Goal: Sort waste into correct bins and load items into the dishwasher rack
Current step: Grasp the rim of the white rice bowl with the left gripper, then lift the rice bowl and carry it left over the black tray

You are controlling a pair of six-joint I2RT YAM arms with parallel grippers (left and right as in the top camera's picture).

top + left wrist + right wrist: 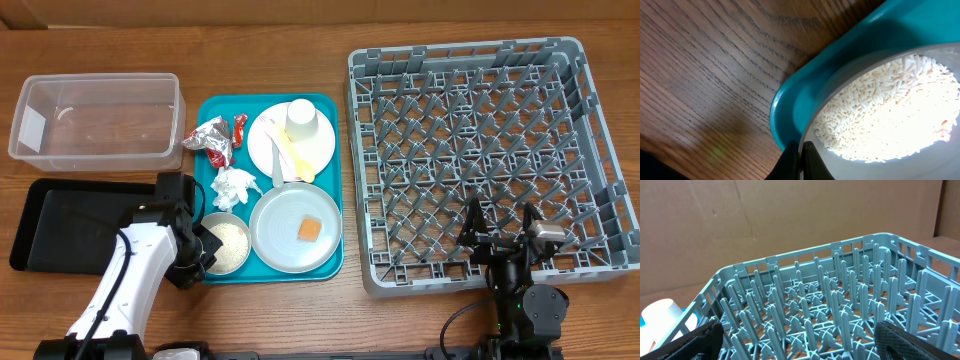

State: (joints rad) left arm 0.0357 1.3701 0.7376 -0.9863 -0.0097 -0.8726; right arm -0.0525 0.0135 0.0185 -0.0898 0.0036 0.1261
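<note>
My left gripper [203, 247] is shut on the near left rim of the small grey-white bowl [228, 243], which holds loose white rice [231, 238] and sits in the front left corner of the teal tray [335, 180]. In the left wrist view the jaws [802, 152] pinch the bowl's rim [850, 165] beside the rice [890, 115]. My right gripper [500, 232] is open and empty above the front edge of the grey dishwasher rack [480, 150], with its fingers spread wide [800, 345] over the pegs [830, 295].
The teal tray also holds foil wrappers [215, 140], a white napkin [233, 187], a white plate [262, 140] with a white cup [303, 122] and a yellow spoon [295, 160], and a grey plate [285, 225] with an orange cube [310, 230]. The clear tub [95, 120] and the black tray [70, 225] stand to the left.
</note>
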